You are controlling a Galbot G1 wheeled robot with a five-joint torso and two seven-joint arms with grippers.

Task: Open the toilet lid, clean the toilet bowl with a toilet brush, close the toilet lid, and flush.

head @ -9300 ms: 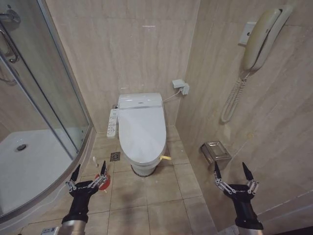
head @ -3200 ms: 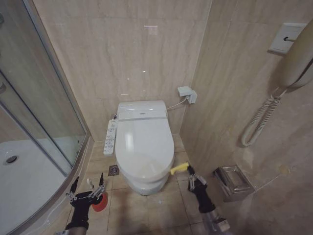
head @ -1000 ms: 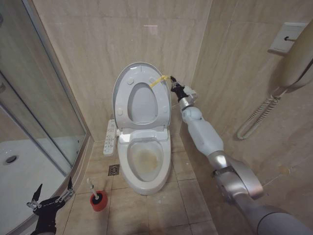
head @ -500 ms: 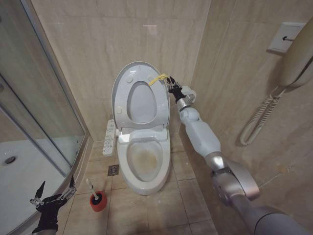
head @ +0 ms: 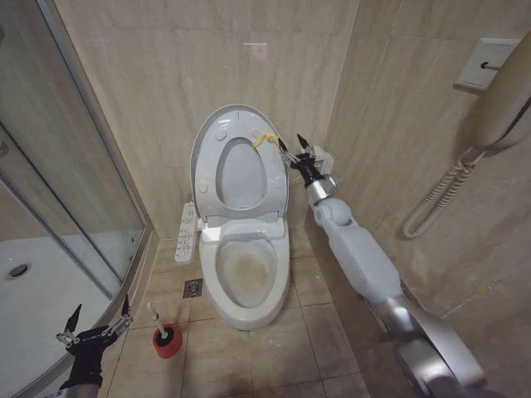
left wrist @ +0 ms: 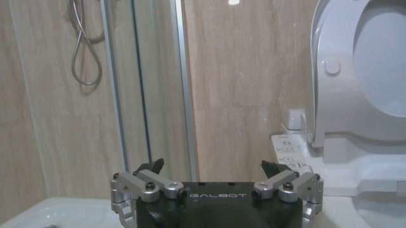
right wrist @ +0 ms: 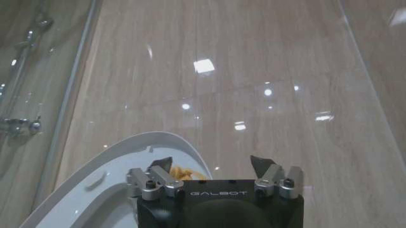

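Lid upright | right hand released beside its strap | left hand released, lower, near brush

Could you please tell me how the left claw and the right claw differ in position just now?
The left claw is held lower, well above the floor beside the toilet brush; the right claw is raised beside the upright toilet lid, close to its yellow strap. Both are open and empty.
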